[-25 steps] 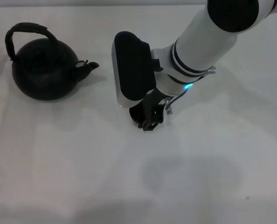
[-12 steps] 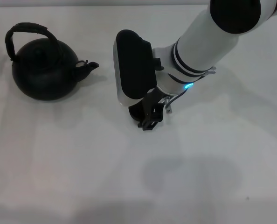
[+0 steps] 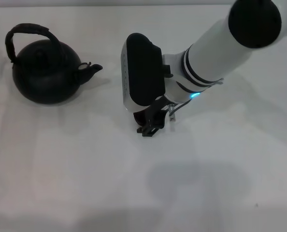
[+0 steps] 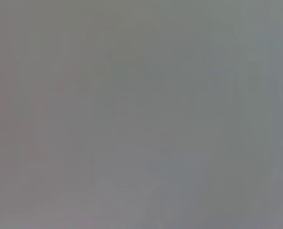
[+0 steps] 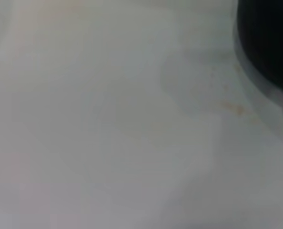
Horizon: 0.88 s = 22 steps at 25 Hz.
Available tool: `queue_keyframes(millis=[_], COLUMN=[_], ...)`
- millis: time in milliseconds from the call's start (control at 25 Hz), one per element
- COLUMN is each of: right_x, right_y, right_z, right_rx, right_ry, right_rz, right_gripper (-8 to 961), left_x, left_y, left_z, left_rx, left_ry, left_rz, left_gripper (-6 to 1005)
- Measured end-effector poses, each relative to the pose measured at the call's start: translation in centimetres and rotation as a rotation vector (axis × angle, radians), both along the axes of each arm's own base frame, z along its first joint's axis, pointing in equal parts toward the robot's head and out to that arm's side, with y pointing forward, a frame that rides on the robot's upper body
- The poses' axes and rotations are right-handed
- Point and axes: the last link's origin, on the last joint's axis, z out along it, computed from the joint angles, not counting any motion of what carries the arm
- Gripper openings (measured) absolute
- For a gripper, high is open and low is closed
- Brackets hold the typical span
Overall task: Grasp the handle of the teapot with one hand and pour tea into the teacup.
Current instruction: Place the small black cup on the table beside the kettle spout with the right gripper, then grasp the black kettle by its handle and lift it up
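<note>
The matte-black teapot stands at the far left of the white table, its spout pointing right and its arched handle upright over the lid. My right gripper reaches down at the table's middle, to the right of the spout. Under its wrist shows a small dark round shape, the teacup, mostly hidden by the black fingers. A dark rounded edge fills one corner of the right wrist view. The left gripper is out of view.
The white tabletop spreads bare in front of the teapot and gripper. My right forearm crosses the upper right of the head view. The left wrist view shows only flat grey.
The right forearm has swung to the right while the gripper's fingertips shifted a little left. The teapot has not moved.
</note>
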Motion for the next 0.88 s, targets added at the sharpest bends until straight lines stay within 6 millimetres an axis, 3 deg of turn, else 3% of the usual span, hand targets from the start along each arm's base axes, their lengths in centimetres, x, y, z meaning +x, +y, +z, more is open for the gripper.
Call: queue_keyframes(millis=[320, 680, 880], right_x=[-0.4, 0.1, 1.5], right_y=[-0.3, 1.2, 3.2], right_z=[0.5, 4.0, 6.8], right_rx=[0.021, 0.086, 0.19], right_ry=[0.097, 0.325, 0.575], right_rz=[-0.004, -0.141, -0.375], right_gripper=[838, 839, 836], left_x=[0.0, 0.0, 0.0], left_y=[-0.1, -0.1, -0.1], left_z=[0.1, -0.1, 0.0], left_rx=[0.005, 0.001, 0.007], left_ry=[-0.002, -0.001, -0.003], left_rz=[-0.001, -0.003, 0.0], left_gripper=[853, 853, 853])
